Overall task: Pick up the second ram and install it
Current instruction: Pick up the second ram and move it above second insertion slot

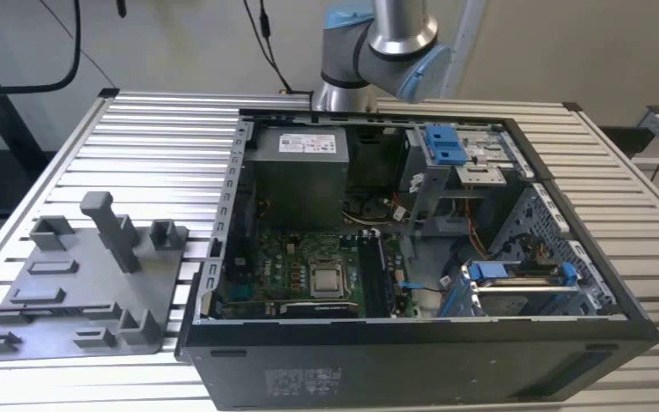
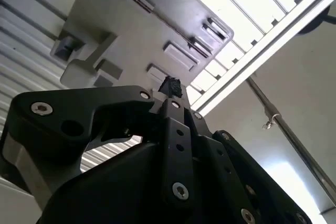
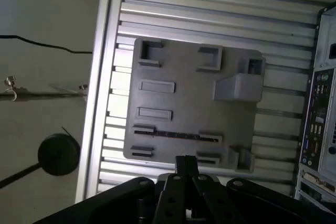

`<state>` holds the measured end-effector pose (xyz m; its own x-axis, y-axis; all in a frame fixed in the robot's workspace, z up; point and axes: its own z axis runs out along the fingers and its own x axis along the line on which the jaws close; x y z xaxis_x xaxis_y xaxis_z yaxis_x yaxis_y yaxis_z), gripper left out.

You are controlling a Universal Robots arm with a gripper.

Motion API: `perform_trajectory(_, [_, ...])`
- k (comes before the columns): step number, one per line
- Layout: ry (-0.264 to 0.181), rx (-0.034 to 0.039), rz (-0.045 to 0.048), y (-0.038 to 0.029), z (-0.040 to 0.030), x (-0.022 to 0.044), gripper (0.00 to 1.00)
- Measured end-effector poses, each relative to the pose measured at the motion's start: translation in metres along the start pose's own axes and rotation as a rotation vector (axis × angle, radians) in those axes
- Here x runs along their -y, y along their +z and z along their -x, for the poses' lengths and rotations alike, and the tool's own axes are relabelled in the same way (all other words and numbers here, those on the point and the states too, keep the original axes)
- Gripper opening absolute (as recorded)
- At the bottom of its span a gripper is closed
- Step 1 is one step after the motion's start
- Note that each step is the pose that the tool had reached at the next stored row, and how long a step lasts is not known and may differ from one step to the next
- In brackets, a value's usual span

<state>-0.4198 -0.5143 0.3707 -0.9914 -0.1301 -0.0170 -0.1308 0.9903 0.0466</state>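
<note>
Because the grey tray (image 1: 78, 276) sits on the slatted desk (image 1: 158, 146) at the exterior view's left, just beside the open computer case (image 1: 421, 365), stored parts are presumably kept within short reach of the work. In the first wrist view, the second ram (image 3: 176, 135) stands on edge on this tray, with low grey posts (image 3: 144, 129) at either end. These appear intended to fix its position for a repeatable pick. It presents as a thin, narrow, dark strip, straight and unbroken. The gripper (image 3: 186, 165) hangs above the tray edge nearest the ram, clear of it, pressed together and carrying nothing. Toward the exterior view's right, the long black memory slots (image 1: 373, 273) stand on the motherboard (image 1: 295, 275) inside the case. Whether a module occupies them cannot be determined.
</note>
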Motion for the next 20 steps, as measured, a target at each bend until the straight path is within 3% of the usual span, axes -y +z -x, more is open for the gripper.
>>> perform_trajectory(8, [-0.068, -0.003, 0.0013, 0.0015, -0.0017, -0.0002, 0.11])
perform_trajectory(20, [-0.276, -0.0129, 0.0047, 0.0046, -0.0029, -0.0002, 0.11])
